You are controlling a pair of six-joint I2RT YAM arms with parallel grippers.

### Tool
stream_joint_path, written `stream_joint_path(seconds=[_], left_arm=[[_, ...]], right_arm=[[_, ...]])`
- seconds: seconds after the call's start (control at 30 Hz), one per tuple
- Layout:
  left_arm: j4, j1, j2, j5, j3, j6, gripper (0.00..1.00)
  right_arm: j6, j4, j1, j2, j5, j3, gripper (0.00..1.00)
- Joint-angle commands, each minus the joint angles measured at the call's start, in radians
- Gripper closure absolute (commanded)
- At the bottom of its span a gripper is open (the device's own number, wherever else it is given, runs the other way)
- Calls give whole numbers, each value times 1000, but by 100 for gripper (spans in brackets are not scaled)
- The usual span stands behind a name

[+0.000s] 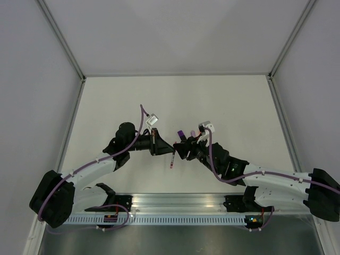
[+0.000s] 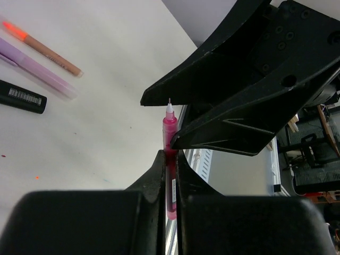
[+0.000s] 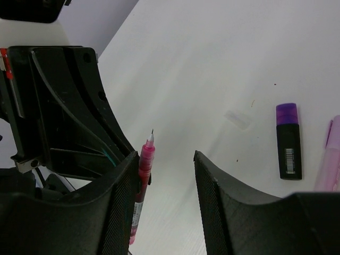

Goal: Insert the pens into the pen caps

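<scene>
1. Left fingers (image 2: pixel 154 178) were pressed together on the red pen (image 2: pixel 170 138), pinching its barrel. The bare nib poked up past the fingertips and the pen was off the desk (image 1: pixel 106 106).
2. Right fingers (image 3: pixel 212 180) stood spread with the red pen between them. The red pen sat just beside one of them, on its inner side and in the gap.
3. This looked like the handing over of the red pen from left to right, and no red cap showed anywhere. The next move likely called for the right fingers to close on the pen, then the left ones to let go.
4. It was tight where the two sets of fingers met, and a careless swing could have clipped the nib.
5. Beyond the right fingers lay the black marker (image 3: pixel 289 141) and the pink pen (image 3: pixel 330 159), with the orange pen (image 2: pixel 48 50) alongside. There was open desk past them, and the walls (image 1: pixel 53 53) were well apart.
</scene>
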Motion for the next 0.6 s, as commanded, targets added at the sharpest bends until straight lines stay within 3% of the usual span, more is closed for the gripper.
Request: stream_joint_path(seconds=[0.0, 0.3, 0.4, 0.43, 0.5, 0.53, 0.57], left_arm=[[100, -20, 5, 46, -10, -24, 98], [144, -36, 25, 47, -21, -35, 98], [159, -39, 24, 50, -19, -44, 98], [161, -39, 25, 52, -18, -44, 98], [165, -39, 25, 55, -19, -49, 98], [169, -39, 25, 58, -19, -50, 94], [170, -39, 27, 63, -19, -50, 90]], right_arm=[[1, 53, -2, 30, -4, 25, 49], [13, 98, -2, 41, -24, 11, 61], [22, 101, -2, 45, -36, 10, 72], [22, 101, -4, 42, -41, 11, 82], [25, 103, -2, 36, -45, 8, 93], [27, 103, -2, 32, -48, 8, 100], [30, 103, -4, 27, -47, 7, 100]])
